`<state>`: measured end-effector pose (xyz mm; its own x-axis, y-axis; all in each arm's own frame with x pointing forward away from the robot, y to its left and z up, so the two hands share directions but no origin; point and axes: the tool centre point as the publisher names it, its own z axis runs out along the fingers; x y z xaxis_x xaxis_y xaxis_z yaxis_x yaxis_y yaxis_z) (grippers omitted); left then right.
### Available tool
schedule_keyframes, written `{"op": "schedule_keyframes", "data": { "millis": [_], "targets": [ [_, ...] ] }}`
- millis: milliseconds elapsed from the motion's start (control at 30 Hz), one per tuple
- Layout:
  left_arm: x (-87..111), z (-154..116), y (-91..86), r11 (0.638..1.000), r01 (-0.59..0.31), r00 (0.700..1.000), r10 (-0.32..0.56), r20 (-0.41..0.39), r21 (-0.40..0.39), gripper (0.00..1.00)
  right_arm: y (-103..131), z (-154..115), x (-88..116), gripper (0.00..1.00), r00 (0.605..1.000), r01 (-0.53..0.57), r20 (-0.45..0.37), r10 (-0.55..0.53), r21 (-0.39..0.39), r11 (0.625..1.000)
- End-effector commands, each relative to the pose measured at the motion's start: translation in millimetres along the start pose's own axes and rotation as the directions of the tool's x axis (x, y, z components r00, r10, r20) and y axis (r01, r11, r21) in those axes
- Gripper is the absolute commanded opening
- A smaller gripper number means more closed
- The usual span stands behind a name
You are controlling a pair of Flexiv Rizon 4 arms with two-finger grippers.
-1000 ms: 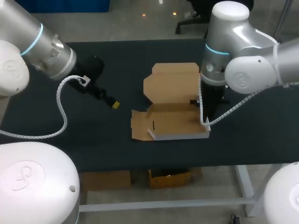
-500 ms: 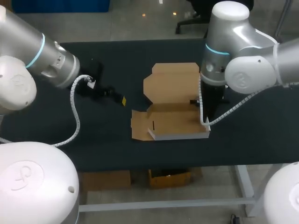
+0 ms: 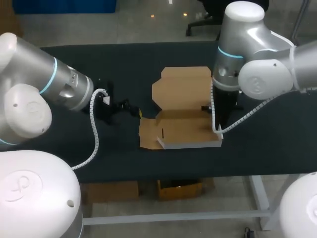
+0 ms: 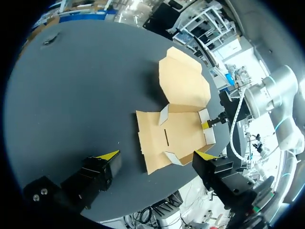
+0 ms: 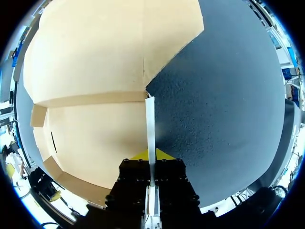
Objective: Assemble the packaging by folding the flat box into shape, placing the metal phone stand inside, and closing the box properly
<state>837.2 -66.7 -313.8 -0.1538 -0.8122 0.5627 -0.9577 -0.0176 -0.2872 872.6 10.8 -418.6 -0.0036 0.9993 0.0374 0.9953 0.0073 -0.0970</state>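
Folding the box [image 3: 181, 106] into shape looks like the step in hand. It sits at the centre of the head view on the table [image 3: 124, 64], with its lid lying flat toward the top of the frame and the base toward the bottom. The right gripper [image 5: 151, 155] is clamped on the thin right wall [image 5: 150, 119], which stands upright between its yellow tips. The left gripper [image 4: 157, 155] comes in from the left of the head view and hangs just beside the left flap [image 3: 147, 133]. Its fingers are wide apart and hold nothing. The flap lies flat on the table ahead of them. The table's stand shows at the bottom of the head view. To do this well, the left gripper should probably go low, get one finger under the flap's outer edge and swing it up along its crease. The right grip should hold meanwhile so the base does not slide. Lifting too fast could drag the whole box sideways or bend the card off its crease.
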Motion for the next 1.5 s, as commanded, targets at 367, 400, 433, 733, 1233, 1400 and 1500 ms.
{"op": "schedule_keyframes", "data": {
  "millis": [367,400,433,733,1233,1400,1500],
  "targets": [
    [-2.1,16.4,2.2,0.998,0.048,0.999,-0.048,0.001,-0.037,1.00,1.2,-0.3,0.0,0.00,1.000,0.001,-0.001,-0.001,0.004,1.000],
    [-2.1,16.4,2.2,0.998,0.048,0.999,-0.048,0.001,-0.037,1.00,1.2,-0.3,0.0,0.00,1.000,0.001,-0.001,-0.001,0.004,1.000],
    [-2.1,16.4,2.2,0.998,0.048,0.999,-0.048,0.001,-0.037,1.00,1.2,-0.3,0.0,0.00,1.000,0.001,-0.001,-0.001,0.004,1.000],
    [-7.1,32.1,-7.1,0.993,0.082,0.996,-0.085,-0.030,-0.082,1.00,1.2,-0.3,0.0,0.00,1.000,0.001,-0.001,-0.001,0.004,1.000],
    [-24.0,65.2,-8.5,0.981,0.121,0.990,-0.130,-0.057,-0.149,0.41,1.2,-0.3,0.0,0.00,1.000,0.001,-0.001,-0.001,0.004,1.000],
    [-25.3,72.5,-6.1,0.978,0.127,0.988,-0.140,-0.069,-0.168,0.41,1.2,-0.3,0.0,0.00,1.000,0.001,-0.001,-0.001,0.004,1.000],
    [-26.4,76.3,-4.2,0.975,0.131,0.987,-0.146,-0.073,-0.177,0.42,1.2,-0.3,0.0,0.00,1.000,0.001,-0.001,-0.001,0.004,1.000]
  ]
}}
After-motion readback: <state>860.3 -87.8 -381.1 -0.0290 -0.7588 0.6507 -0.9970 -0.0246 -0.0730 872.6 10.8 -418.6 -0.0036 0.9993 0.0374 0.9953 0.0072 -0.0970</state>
